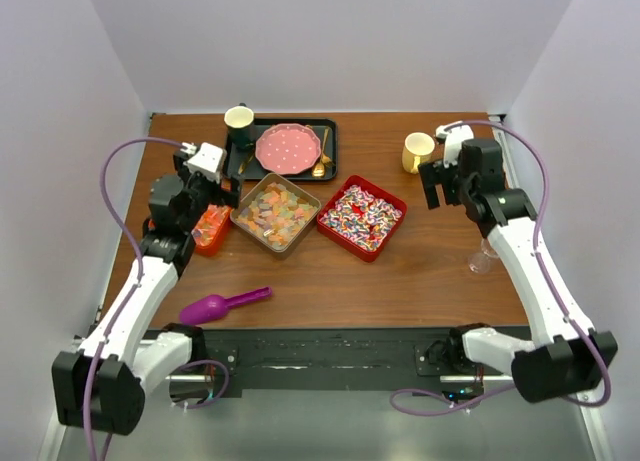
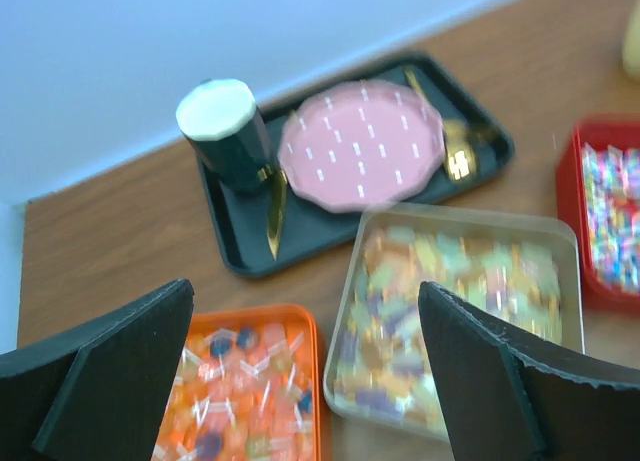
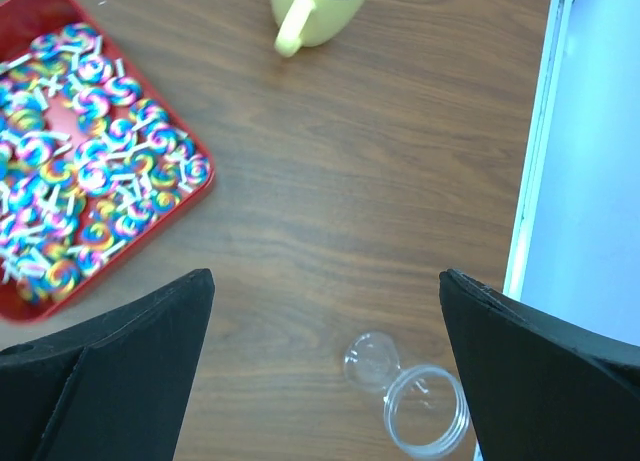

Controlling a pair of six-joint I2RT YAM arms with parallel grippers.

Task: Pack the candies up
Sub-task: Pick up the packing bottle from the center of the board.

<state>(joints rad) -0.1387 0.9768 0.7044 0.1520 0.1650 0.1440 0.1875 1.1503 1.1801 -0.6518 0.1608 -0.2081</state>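
Near edge, left of centre: purple scoop (image 1: 222, 305) is laid flat on the table (image 1: 430, 271), untouched, apart from both arms
Near edge, right: clear container (image 3: 425, 416) is seen on the wood beside the right forearm and looks empty; whether it is a jar with its lid cannot be told
Left gripper (image 2: 305, 289): jaws are spread wide, nothing is held; it is hung above the gap between the orange tray and the clear tray
Right gripper (image 3: 325, 276): jaws are spread wide, nothing is held; it is hung over bare wood between the red tray and the clear container
Candies: all are kept in three trays set in a row mid-table
Orange tray (image 2: 250, 310): filled with orange-red wrapped pieces (image 2: 235, 391), farthest left, partly hidden by the left arm from above
Clear tray (image 2: 460, 214): filled with pastel gummies (image 1: 275, 213), in the middle
Red tray (image 3: 158, 208): filled with swirled pieces (image 3: 80, 161), on the right
Yellow mug (image 1: 418, 152): stood beyond the right gripper, contents not visible
Far side: black tray (image 1: 331, 129) is loaded with pink plate (image 1: 290, 148), dark cup (image 1: 238, 124) and gold cutlery (image 2: 275, 216)
Progress: judged at the very start; no candy is seen scooped, gripped or placed in any container
Left to do: candies to be lifted from the trays and packed, likely with the purple scoop into the clear container; all of it is judged outstanding
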